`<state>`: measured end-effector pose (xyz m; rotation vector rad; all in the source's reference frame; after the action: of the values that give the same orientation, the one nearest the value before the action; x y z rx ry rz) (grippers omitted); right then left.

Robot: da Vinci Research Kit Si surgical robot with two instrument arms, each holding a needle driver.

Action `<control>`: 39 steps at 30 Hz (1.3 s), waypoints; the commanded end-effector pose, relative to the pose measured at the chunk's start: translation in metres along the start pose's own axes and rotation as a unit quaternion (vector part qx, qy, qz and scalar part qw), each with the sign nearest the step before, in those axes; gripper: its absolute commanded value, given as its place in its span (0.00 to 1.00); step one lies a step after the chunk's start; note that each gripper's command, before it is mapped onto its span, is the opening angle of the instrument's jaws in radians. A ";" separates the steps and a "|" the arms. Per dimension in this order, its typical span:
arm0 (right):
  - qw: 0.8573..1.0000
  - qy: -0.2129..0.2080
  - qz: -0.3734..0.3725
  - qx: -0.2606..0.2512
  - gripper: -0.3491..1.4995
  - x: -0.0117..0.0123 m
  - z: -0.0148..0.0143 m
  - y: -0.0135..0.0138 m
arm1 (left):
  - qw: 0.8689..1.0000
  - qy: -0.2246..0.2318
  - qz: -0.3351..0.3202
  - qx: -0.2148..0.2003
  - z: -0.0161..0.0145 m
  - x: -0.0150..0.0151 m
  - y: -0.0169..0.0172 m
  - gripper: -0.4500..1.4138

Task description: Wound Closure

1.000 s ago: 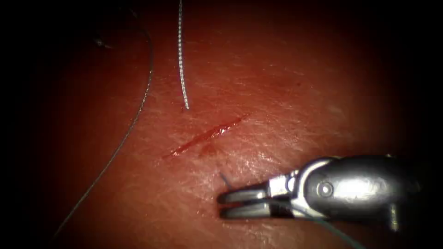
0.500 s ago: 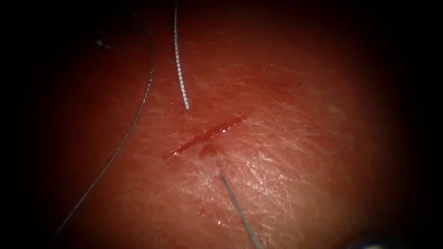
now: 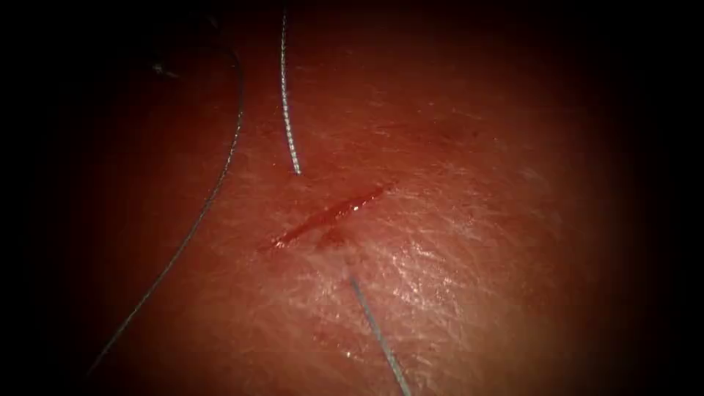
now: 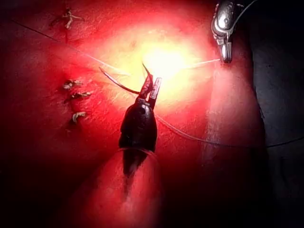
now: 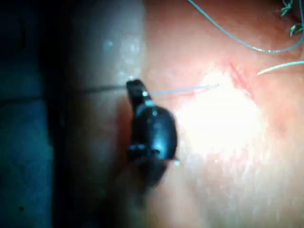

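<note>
The cut (image 3: 330,213) runs slantwise across the middle of the tissue (image 3: 469,220). Thread (image 3: 288,110) comes down from above and enters the tissue just left of the cut. It comes out right of the cut as a taut strand (image 3: 374,334) that runs off toward the lower right. My right tool (image 5: 135,88) is shut on this thread (image 5: 185,89), off to the side of the cut (image 5: 240,78); it is also seen as the right tool (image 4: 227,57). My left tool (image 4: 150,88) is shut on the dark curved needle (image 4: 118,83), which is out of the tissue.
A second thin thread (image 3: 213,191) curves down the tissue left of the cut. Several earlier tied stitches with short cut ends (image 4: 73,85) lie on the tissue beyond the left tool. Red fluid lines the cut.
My right tool, beside the cut a second ago, has drawn back to the lower right out of the endoscope view. It pulled the thread out taut from the tissue right of the cut.
</note>
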<state>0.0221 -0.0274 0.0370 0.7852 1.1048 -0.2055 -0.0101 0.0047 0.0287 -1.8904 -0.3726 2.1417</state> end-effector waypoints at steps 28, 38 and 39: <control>0.966 0.077 0.051 -0.240 0.95 -0.0007 -0.0050 0.0117 | 1.000 0.001 -0.002 0.000 0.0004 -0.0007 0.0002 0.07; 0.964 0.082 0.036 -0.250 0.83 -0.0005 -0.0021 0.0131 | 1.000 0.001 -0.002 0.000 0.0004 -0.0007 0.0002 0.08; 0.964 0.081 0.035 -0.251 0.84 -0.0007 -0.0018 0.0133 | 1.000 0.001 -0.002 0.000 0.0004 -0.0007 0.0002 0.09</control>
<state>0.0268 -0.0164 0.0429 0.3813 1.2092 0.2016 -0.0100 0.0048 0.0287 -1.8898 -0.3718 2.1414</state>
